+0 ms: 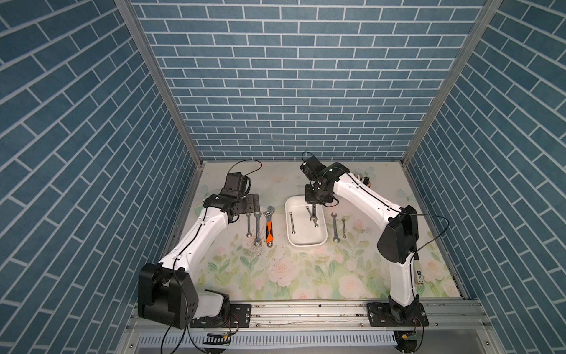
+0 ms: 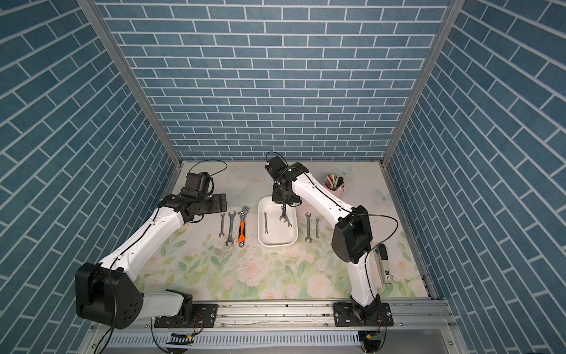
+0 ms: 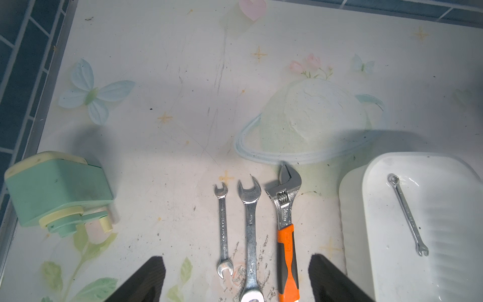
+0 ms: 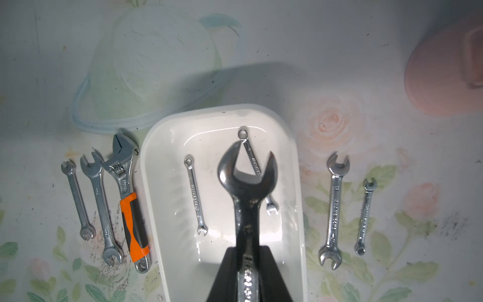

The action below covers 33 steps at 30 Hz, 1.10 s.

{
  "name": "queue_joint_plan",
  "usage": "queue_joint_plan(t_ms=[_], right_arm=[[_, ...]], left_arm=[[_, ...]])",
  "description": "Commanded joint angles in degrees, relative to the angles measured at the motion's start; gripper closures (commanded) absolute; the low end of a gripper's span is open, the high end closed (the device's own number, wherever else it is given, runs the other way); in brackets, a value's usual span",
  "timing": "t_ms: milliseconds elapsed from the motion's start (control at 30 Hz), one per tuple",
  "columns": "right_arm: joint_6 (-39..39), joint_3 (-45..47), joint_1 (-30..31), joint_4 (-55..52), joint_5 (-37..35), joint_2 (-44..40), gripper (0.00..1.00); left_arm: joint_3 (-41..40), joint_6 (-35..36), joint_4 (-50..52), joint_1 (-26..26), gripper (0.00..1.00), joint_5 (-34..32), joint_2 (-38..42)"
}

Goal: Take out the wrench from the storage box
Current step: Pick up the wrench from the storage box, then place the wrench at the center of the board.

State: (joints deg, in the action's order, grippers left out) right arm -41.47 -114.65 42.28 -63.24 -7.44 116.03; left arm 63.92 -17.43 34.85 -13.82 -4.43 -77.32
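Observation:
The white storage box (image 1: 306, 244) (image 2: 277, 243) lies at mid-table. My right gripper (image 1: 313, 209) (image 4: 247, 252) is shut on the shank of a large open-ended wrench (image 4: 247, 180) (image 2: 284, 217). It holds the wrench above the box's inside, open head pointing away from the wrist. Two small wrenches lie on the box floor. One (image 4: 196, 196) (image 3: 407, 214) is in plain sight; the other (image 4: 251, 157) is partly hidden behind the held wrench. My left gripper (image 1: 256, 203) (image 3: 236, 261) is open above the table left of the box, with nothing between its fingers.
Left of the box lie two spanners (image 1: 249, 225) (image 1: 257, 228) and an orange-handled adjustable wrench (image 1: 269, 225). Two more spanners (image 1: 334, 227) (image 1: 344, 228) lie to its right. A pink cup of pens (image 2: 335, 185) stands at the back right and a green device (image 3: 57, 191) near the left wall.

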Motion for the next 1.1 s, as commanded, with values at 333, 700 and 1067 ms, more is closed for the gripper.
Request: queue_joint_plan(t_ms=[333,700,1067], right_arm=[[10.96,21.77,-10.59,5.90,-1.46,-13.41,0.90],[18.24,38.24,-16.04,17.36,1.20,-13.92,0.91],[21.58,43.19,-19.02,22.52,1.97,-9.72,0.91]], left_arm=[[0.15,0.07,1.35,0.39,0.08,-1.33,-1.00],[1.07,-2.85,1.67,0.42,0.08,1.28,-2.08],[4.51,-6.41,2.09,-2.10,0.07,4.43,-2.44]])
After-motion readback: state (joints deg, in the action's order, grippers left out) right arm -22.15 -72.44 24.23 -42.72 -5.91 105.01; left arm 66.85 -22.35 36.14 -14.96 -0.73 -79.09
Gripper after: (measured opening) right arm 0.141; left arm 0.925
